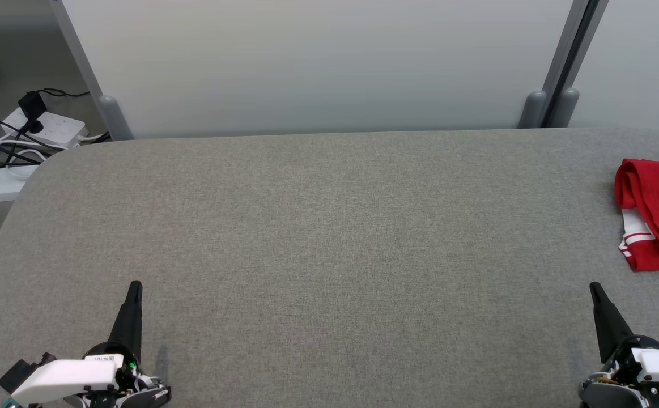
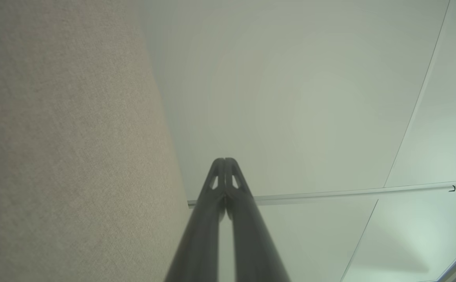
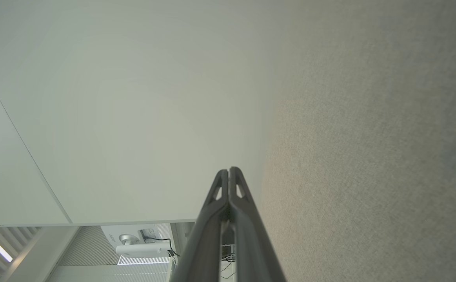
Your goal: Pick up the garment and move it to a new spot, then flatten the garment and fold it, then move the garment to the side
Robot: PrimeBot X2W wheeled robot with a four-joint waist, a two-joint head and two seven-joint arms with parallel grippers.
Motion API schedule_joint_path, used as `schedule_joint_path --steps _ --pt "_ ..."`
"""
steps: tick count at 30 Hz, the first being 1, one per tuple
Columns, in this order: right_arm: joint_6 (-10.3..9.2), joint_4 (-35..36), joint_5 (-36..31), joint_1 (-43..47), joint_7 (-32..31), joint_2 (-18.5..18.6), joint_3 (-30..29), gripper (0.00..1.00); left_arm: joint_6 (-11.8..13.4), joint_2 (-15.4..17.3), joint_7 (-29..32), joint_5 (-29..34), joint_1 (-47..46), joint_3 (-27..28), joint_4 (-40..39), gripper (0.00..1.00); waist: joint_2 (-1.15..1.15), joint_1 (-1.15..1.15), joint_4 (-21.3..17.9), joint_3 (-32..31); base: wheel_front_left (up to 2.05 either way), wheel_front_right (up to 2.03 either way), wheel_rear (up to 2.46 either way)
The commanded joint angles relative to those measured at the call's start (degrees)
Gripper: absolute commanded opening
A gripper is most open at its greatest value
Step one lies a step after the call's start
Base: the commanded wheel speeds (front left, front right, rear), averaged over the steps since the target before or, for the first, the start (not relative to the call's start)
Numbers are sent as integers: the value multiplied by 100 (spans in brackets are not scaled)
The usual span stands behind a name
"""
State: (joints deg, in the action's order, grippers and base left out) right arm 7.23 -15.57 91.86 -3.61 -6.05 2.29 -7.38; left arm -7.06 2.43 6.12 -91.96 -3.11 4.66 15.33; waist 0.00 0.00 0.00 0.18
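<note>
Head view: the red garment (image 1: 655,215) lies folded at the far right of the grey fabric surface (image 1: 329,255). The frame edge cuts it off, so its full extent cannot be determined. It sits ahead and to the right of the right gripper (image 1: 594,289), not touching it, and well apart from the left gripper (image 1: 135,286).

Left wrist view: the fingertips (image 2: 219,166) are pressed together and hold nothing.

Right wrist view: the fingertips (image 3: 223,175) are likewise pressed together and empty.
</note>
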Motion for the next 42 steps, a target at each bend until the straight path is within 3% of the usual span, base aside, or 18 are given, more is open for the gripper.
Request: schedule_joint_path --steps 1,42 --pt "25 155 26 -258 -48 60 80 0 -43 45 41 -15 -309 192 -129 0 0 0 0 0 0 0 0" --pt "25 155 25 -258 -49 59 80 0 -43 44 39 -18 -309 189 -129 0 0 0 0 0 0 0 0"
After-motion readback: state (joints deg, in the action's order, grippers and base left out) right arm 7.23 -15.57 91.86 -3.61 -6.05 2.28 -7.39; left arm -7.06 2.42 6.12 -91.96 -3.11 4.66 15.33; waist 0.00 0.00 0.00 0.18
